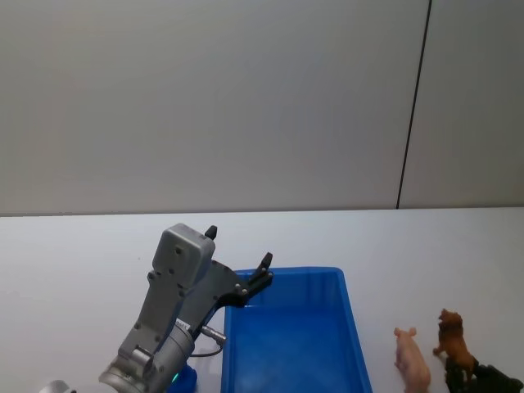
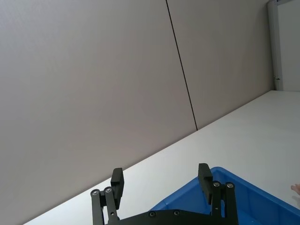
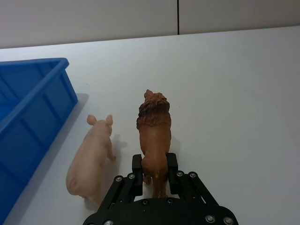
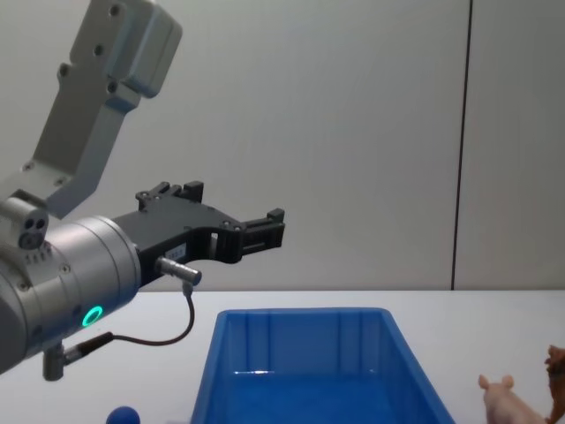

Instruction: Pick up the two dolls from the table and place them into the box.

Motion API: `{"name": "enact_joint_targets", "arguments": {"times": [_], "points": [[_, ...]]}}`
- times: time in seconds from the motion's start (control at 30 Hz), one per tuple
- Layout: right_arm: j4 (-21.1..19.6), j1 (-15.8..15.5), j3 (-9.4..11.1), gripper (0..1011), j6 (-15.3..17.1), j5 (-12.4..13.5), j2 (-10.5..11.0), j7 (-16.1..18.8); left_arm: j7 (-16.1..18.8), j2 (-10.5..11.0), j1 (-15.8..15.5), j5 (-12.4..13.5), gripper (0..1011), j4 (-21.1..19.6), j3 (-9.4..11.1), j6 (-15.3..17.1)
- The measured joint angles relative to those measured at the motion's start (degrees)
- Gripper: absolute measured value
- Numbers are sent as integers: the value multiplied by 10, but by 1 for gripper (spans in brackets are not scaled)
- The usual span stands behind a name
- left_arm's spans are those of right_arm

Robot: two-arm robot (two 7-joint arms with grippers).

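Observation:
The brown lion doll (image 3: 154, 122) stands on the white table (image 1: 82, 262) to the right of the blue box (image 1: 352, 319). My right gripper (image 3: 154, 164) is shut on its hindquarters, one finger against each flank. The pale pink pig doll (image 3: 91, 159) stands close beside the lion, between it and the box's wall (image 3: 42, 101). In the head view the pig (image 1: 412, 360), the lion (image 1: 453, 336) and the right gripper (image 1: 473, 377) sit at the lower right. My left gripper (image 1: 239, 246) hangs open in the air above the box's far left corner, holding nothing.
A small blue ball (image 4: 124, 415) lies on the table left of the box, under my left arm. The box's floor (image 4: 335, 389) looks bare. Open white tabletop stretches behind the box to a grey wall.

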Motion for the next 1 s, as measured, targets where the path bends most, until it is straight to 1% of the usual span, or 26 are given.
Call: {"name": "enact_joint_targets", "arguments": {"times": [0.2, 0.5, 0.6, 0.63, 0.73, 0.87, 0.97, 1.0], "points": [[-10, 1, 0, 288, -10, -3, -1, 9, 0, 0, 0, 0, 1001, 0, 0, 0], [-47, 6, -2, 288, -21, -17, -2, 27, 0, 0, 0, 0, 1001, 0, 0, 0], [-59, 13, -4, 288, -22, -21, -4, 43, 0, 0, 0, 0, 1001, 0, 0, 0], [-59, 13, -4, 287, -22, -21, -4, 43, 0, 0, 0, 0, 1001, 0, 0, 0], [-64, 22, -9, 288, -18, -25, -10, 63, 0, 0, 0, 0, 1001, 0, 0, 0], [-66, 32, -13, 288, -14, -28, -16, 79, 0, 0, 0, 0, 1001, 0, 0, 0], [-65, 45, -20, 287, -5, -33, -24, 104, 0, 0, 0, 0, 1001, 0, 0, 0], [-64, 48, -21, 288, -4, -33, -27, 106, 0, 0, 0, 0, 1001, 0, 0, 0]]}}
